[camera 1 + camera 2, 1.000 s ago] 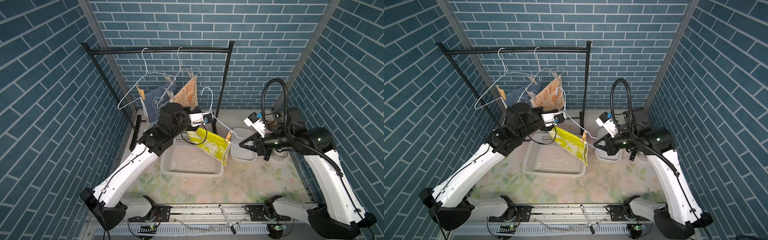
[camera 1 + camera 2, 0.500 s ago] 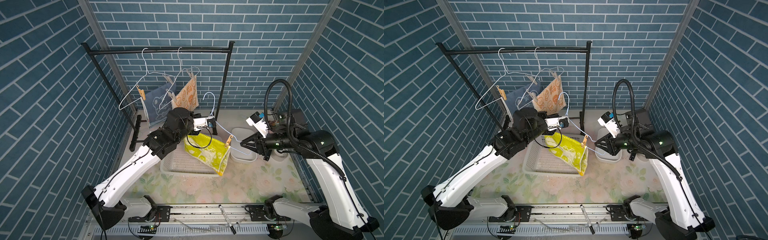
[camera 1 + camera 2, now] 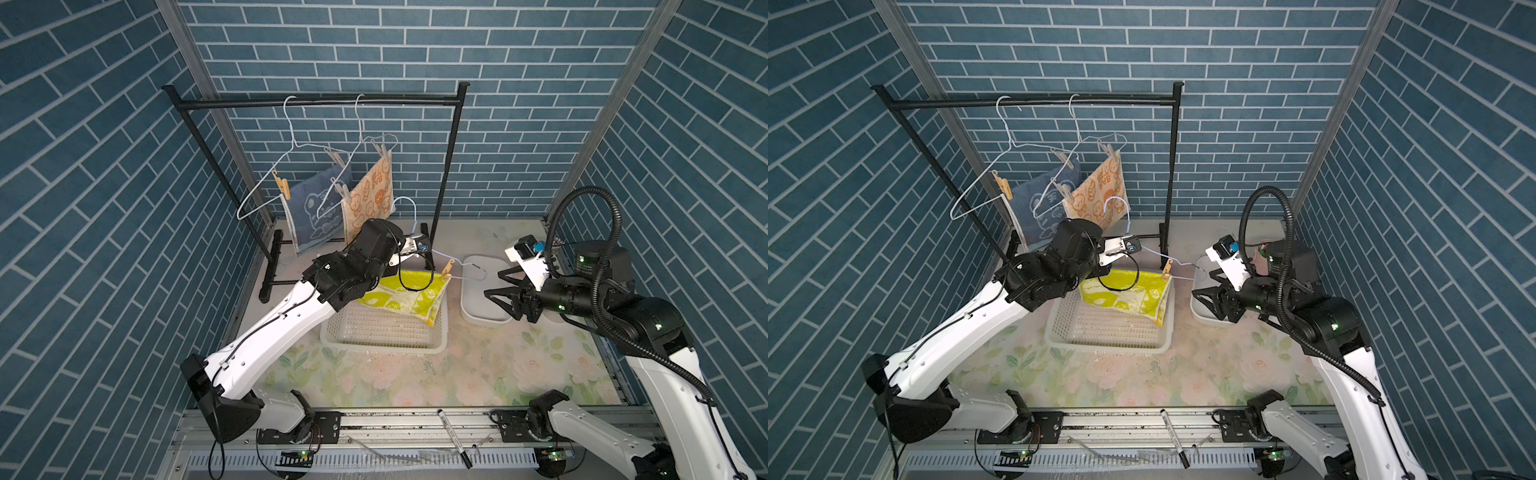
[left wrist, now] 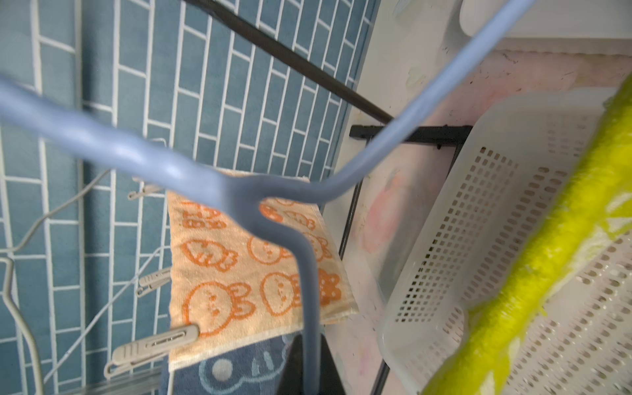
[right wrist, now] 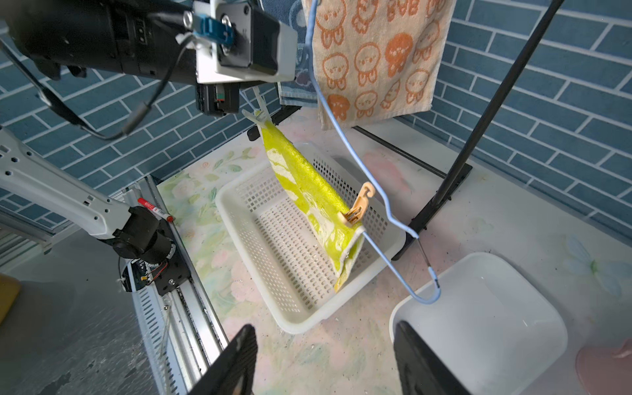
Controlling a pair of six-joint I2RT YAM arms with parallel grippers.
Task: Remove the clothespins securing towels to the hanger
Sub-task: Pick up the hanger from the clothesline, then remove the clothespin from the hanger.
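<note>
My left gripper (image 4: 309,374) is shut on the neck of a pale blue hanger (image 3: 465,268). From the hanger a yellow-green towel (image 3: 401,293) hangs slanted over the white basket (image 3: 386,336). A tan clothespin (image 5: 357,205) pins its near corner and a pale clothespin (image 5: 258,114) pins its far corner by the left wrist. My right gripper (image 5: 325,362) stands open and empty above the mat, short of the hanger's bent end (image 5: 425,294). On the rack (image 3: 316,99), two white hangers carry the blue towel (image 3: 316,210) and the orange towel (image 3: 370,195), each clipped with clothespins (image 3: 282,188).
A white tub (image 5: 485,318) sits beside the basket, under the hanger's end and my right gripper. The rack's black upright (image 3: 444,178) stands just behind the blue hanger. A marker (image 3: 453,432) lies on the front rail.
My right gripper has gone from shut to open. The left arm has shifted the blue hanger, and the yellow-green towel has swung left and settled lower over the basket.
</note>
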